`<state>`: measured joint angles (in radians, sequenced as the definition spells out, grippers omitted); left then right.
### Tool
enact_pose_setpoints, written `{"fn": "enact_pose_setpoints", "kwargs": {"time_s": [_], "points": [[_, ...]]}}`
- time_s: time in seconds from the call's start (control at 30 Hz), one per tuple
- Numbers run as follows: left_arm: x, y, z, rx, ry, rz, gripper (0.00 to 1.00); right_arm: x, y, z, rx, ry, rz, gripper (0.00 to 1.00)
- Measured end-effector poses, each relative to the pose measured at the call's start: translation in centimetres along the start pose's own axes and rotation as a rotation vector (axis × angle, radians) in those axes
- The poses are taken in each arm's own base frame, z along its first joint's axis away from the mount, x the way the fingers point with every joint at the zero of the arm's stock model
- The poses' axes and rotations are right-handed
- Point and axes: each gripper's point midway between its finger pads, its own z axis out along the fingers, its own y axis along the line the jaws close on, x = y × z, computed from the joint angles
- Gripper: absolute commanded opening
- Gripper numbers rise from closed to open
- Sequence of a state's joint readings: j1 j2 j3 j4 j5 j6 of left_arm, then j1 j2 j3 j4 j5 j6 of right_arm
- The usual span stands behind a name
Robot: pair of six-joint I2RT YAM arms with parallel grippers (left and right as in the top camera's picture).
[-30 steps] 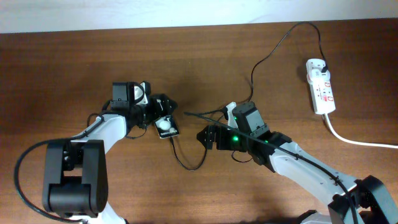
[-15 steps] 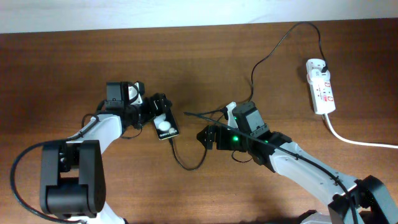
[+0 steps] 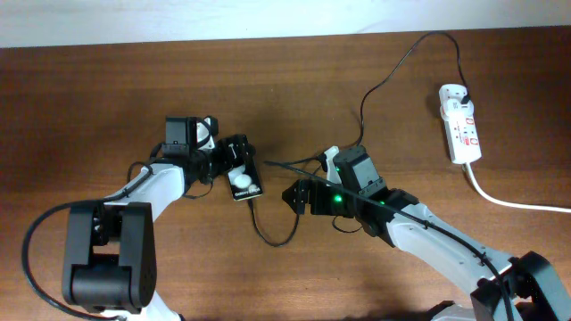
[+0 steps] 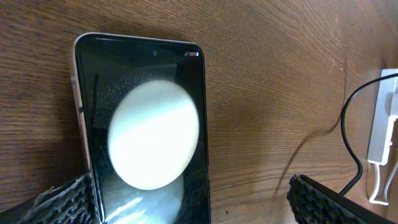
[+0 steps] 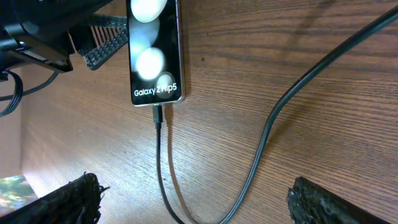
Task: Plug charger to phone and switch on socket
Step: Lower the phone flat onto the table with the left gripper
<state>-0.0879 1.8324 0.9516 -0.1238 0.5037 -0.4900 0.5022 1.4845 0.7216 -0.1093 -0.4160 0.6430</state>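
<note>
One black plug [image 3: 466,92] sits in the far end of the white power strip [image 3: 461,125] at the far right of the wooden table [image 3: 107,89]. Its red switches are too small to read as on or off. From there the charger [image 5: 159,149] cable runs left and nearer and loops on the wood. Its connector tip [image 5: 157,115] is seated in the near end of the phone [image 3: 244,183], lettered Galaxy Z Flip5, which lies flat left of centre. The left gripper [image 3: 234,163] is spread, one finger [image 4: 59,199] at a long edge of the phone and the other well apart, pinching nothing. The right gripper [image 3: 294,194] hovers beside the loop, jaws wide and empty. The strip's thick white cord [image 3: 513,203] is cut off at the right edge, and each wrist view crops one end of the phone.
</note>
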Motion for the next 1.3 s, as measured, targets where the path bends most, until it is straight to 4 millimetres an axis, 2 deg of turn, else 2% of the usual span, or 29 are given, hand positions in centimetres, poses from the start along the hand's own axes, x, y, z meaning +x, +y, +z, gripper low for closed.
{"fn": "enact_pose_setpoints", "kwargs": {"time_s": [0.67, 1.13, 1.17, 1.2, 1.23, 1.3], "points": [[0.0, 0.0, 0.0, 0.000, -0.001, 0.000, 0.99, 0.0, 0.0, 0.0, 0.000, 0.000, 0.000, 0.99], [-1.2, 1.2, -0.1, -0.086, -0.064, 0.012, 1.00, 0.0, 0.0, 0.0, 0.000, 0.000, 0.000, 0.98], [-1.3, 1.3, -0.1, -0.092, -0.069, 0.013, 0.95, 0.0, 0.0, 0.0, 0.000, 0.000, -0.001, 0.99], [-1.3, 1.4, -0.2, -0.098, -0.073, 0.013, 0.84, 0.0, 0.0, 0.0, 0.000, 0.000, -0.001, 0.99], [-1.4, 1.6, -0.2, -0.108, -0.077, 0.013, 0.78, 0.0, 0.0, 0.0, 0.000, 0.000, 0.000, 0.98], [-1.5, 1.9, -0.2, -0.125, -0.084, 0.011, 0.75, 0.0, 0.0, 0.0, 0.000, 0.000, 0.000, 0.99]]}}
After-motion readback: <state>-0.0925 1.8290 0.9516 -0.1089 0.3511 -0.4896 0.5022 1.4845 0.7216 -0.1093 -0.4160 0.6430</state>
